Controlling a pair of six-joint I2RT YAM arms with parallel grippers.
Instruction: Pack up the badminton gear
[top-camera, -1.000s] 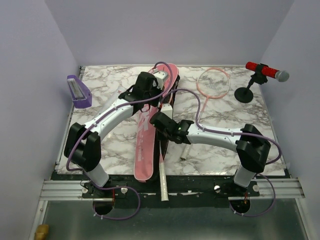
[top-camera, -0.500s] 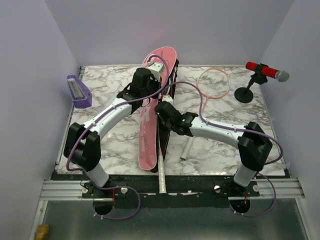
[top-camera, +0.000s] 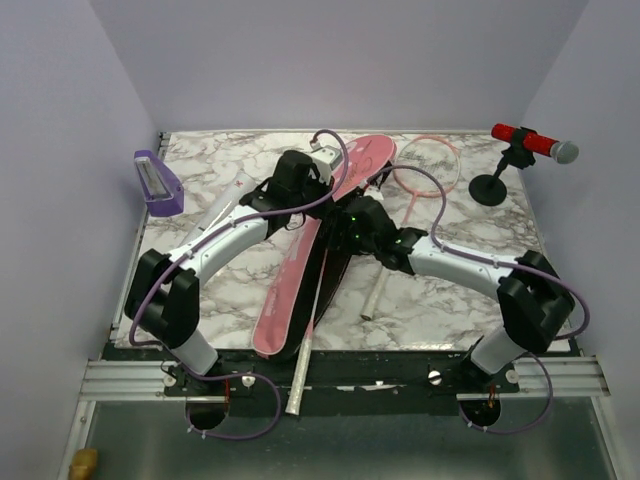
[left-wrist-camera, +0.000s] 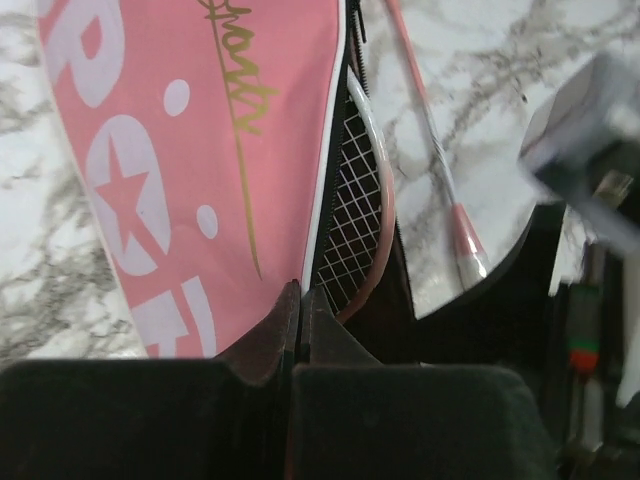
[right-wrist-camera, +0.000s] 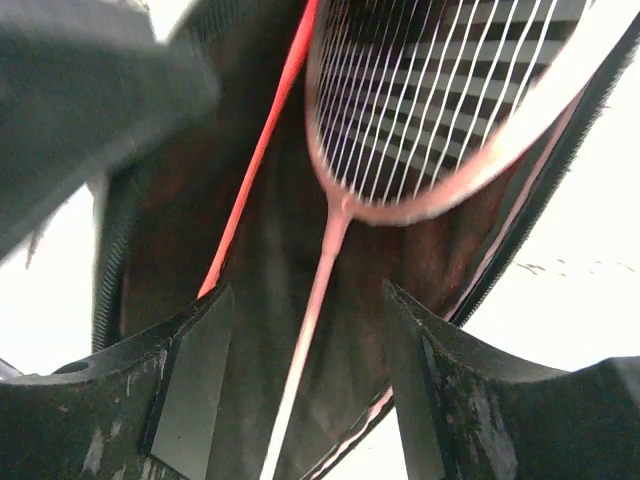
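The long pink bag (top-camera: 300, 280) lies slantwise across the table, its round end at the back. My left gripper (top-camera: 330, 188) is shut on the edge of the bag's flap (left-wrist-camera: 300, 295), holding the opening apart. A pink-framed racket (left-wrist-camera: 352, 200) sits inside the bag, and its pale handle (top-camera: 300, 385) sticks out over the near edge. My right gripper (right-wrist-camera: 308, 290) hangs open over the dark opening. That racket's shaft (right-wrist-camera: 320, 280) runs between the fingers without touching them. A second pink racket (top-camera: 428, 165) lies on the table at the back right. A white tube (top-camera: 218, 208) lies beside the left arm.
A red microphone (top-camera: 530, 143) on a black stand (top-camera: 490, 188) is at the back right corner. A small purple tray (top-camera: 158, 183) leans at the back left edge. The second racket's handle (top-camera: 375, 298) reaches toward the middle of the table.
The right gripper has opened and moved toward the back. The bag has swung, its far end to the right and its near end to the left, with the racket inside.
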